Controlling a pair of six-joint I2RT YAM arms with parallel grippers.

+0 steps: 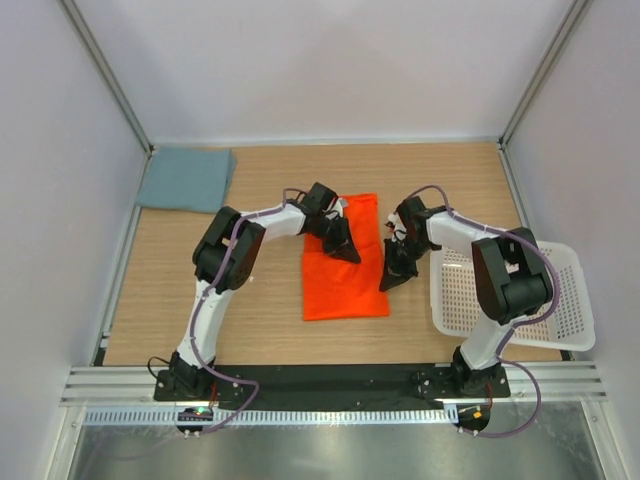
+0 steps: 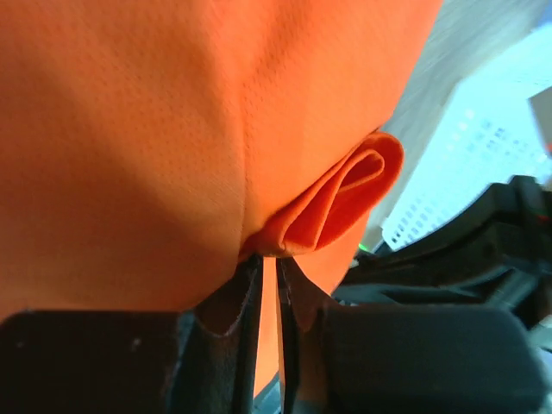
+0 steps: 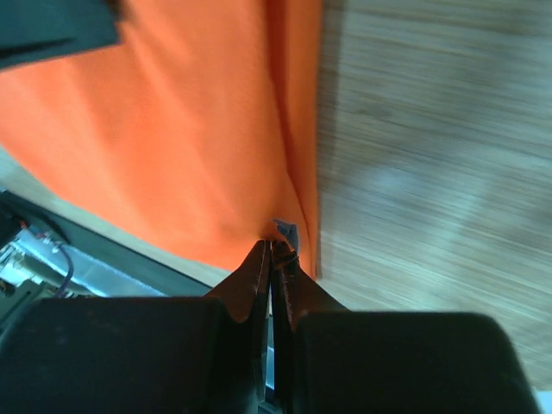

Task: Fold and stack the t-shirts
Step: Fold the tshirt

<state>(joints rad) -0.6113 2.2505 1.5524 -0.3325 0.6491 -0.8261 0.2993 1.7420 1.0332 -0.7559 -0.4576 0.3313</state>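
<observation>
The orange t-shirt (image 1: 345,285) lies partly folded in the middle of the table. My left gripper (image 1: 345,245) is shut on a bunched fold of the orange cloth (image 2: 332,203) over the shirt's upper middle. My right gripper (image 1: 393,277) is shut on the shirt's right edge (image 3: 289,228), where a small grey-blue tag shows at the fingertips. The grey-blue t-shirt (image 1: 187,180) lies folded flat at the far left corner, away from both grippers.
A white perforated basket (image 1: 570,290) sits at the right edge of the table, close to my right arm; it also shows in the left wrist view (image 2: 466,147). Bare wooden tabletop (image 1: 200,310) surrounds the orange shirt. Grey walls enclose the table.
</observation>
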